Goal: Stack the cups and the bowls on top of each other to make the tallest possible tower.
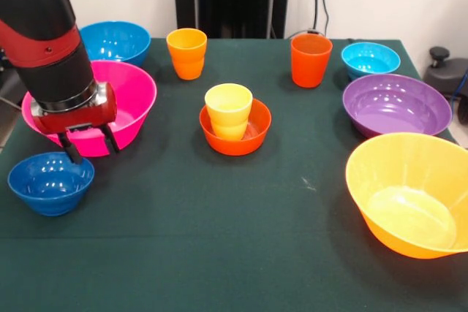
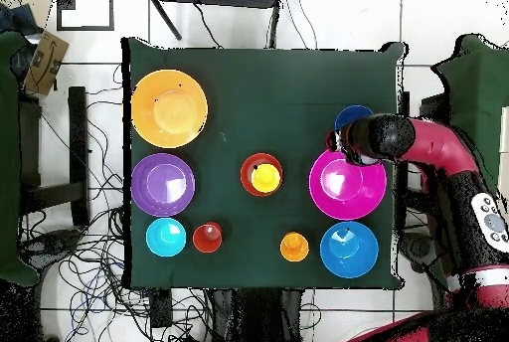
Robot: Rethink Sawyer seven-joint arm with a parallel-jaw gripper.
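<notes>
The yellow cup (image 1: pixel 228 109) stands upright in the small orange-red bowl (image 1: pixel 252 140) at the table's middle; this pair also shows in the overhead view (image 2: pixel 264 177). My gripper (image 1: pixel 91 147) is open and empty. It hangs just above the far rim of the small dark blue bowl (image 1: pixel 51 184), in front of the large pink bowl (image 1: pixel 124 96). The light orange cup (image 1: pixel 186 52), the red-orange cup (image 1: pixel 311 60) and the cyan bowl (image 1: pixel 370 58) stand apart along the far side. In the overhead view the arm's end (image 2: pixel 370 139) lies between the dark blue bowl (image 2: pixel 353 116) and the pink bowl (image 2: pixel 348 187).
A medium blue bowl (image 1: pixel 115 40) sits behind the pink one. A purple bowl (image 1: pixel 396 104) and a large yellow-orange bowl (image 1: pixel 413 195) stand along the right side. The table has a dark green cloth (image 1: pixel 219 239).
</notes>
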